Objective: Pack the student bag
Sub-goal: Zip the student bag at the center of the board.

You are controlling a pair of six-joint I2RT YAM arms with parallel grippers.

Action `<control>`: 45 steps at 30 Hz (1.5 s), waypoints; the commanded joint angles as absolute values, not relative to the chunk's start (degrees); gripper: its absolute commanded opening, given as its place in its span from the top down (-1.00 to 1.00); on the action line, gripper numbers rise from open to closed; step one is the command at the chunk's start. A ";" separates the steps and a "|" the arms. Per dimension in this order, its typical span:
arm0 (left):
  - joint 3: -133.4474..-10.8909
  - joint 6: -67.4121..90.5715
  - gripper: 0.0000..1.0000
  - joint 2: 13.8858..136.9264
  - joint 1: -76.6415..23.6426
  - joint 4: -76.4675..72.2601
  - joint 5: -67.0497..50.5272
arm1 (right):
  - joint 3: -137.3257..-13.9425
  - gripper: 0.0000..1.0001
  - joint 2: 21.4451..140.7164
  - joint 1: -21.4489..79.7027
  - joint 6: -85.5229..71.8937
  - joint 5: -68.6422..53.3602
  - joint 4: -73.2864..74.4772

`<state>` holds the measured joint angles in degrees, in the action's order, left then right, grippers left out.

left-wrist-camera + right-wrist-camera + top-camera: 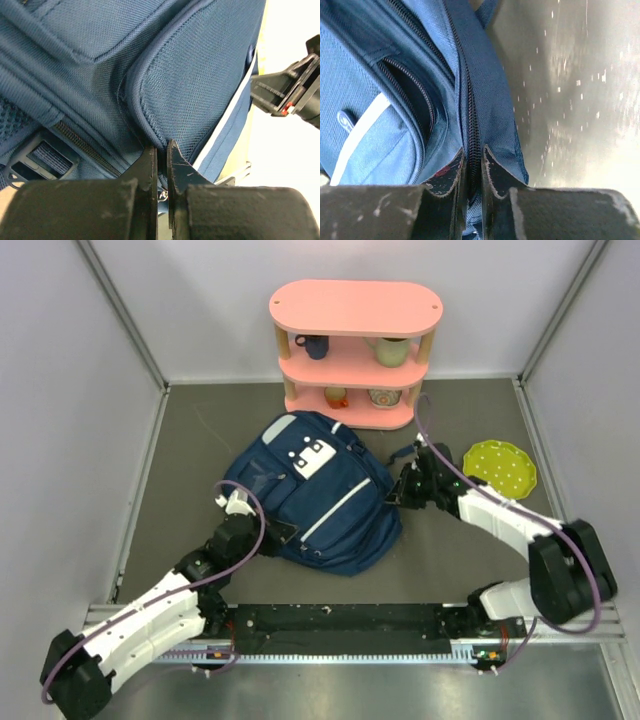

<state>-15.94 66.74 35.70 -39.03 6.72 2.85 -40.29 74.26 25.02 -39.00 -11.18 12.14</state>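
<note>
The left claw [161, 146] is pinched together on a fold of cloth at the corded edge of a front pocket; the right claw [474, 150] is clamped likewise, on the zipped seam along the opposite side. Both hold the student bag [320, 502], a large navy-blue fabric backpack with thin white stripes and a white patch, which lies flat between the two claws on the grey table surface [450, 550].

The woven cloth looks soft and limp, so the bag will probably sag and drag rather than lift as one piece. It lies flat enough to be judged light; a thin pinch of loose fabric may slip, so the corded seams and zip tape are the firmer holds. A pocket mouth [415, 107] gapes just inward of the right claw.

Just outward of the right claw lies a lime-green dotted plate with a scalloped rim [500, 465], near enough to be nudged. Beyond the bag, away from both claws, a pink three-tier wooden shelf [355, 310] holding cups stands close to the bag's top. The bare surface outward of the left claw and back toward the arm bases offers the most room.
</note>
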 commanded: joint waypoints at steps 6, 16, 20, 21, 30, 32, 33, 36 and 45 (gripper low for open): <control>-21.35 67.33 1.00 44.73 -42.98 2.82 2.63 | -48.97 -0.23 72.28 22.32 -33.76 -11.89 7.46; -23.29 68.38 1.00 43.59 -42.89 2.99 4.75 | -38.68 -0.22 46.50 48.02 -36.44 7.72 12.93; -24.34 68.38 1.00 43.86 -42.89 3.08 4.66 | -35.77 -0.13 49.03 62.29 -41.40 17.47 5.90; -24.43 68.38 1.00 43.86 -42.89 3.16 4.57 | -35.95 -0.12 50.17 64.75 -40.79 21.75 4.24; -24.79 68.03 1.00 44.21 -42.89 3.34 4.48 | -47.37 0.03 71.97 81.12 -41.83 35.26 1.59; -24.70 67.77 1.00 44.30 -42.89 3.17 4.31 | -48.69 0.05 75.04 81.82 -41.22 34.37 0.44; -24.61 67.68 1.00 44.30 -42.80 2.99 4.22 | -49.21 0.07 76.02 82.35 -41.22 34.63 -1.47; -24.70 66.53 1.00 44.30 -42.89 4.04 4.83 | -50.97 0.19 78.56 82.44 -41.66 34.98 -0.96; -23.73 63.11 1.00 41.92 -42.89 3.96 3.96 | -56.77 0.29 83.40 82.97 -43.50 34.27 7.37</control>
<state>-21.54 66.63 43.62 -42.26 8.27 6.96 -52.27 81.54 81.71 -41.41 32.99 3.70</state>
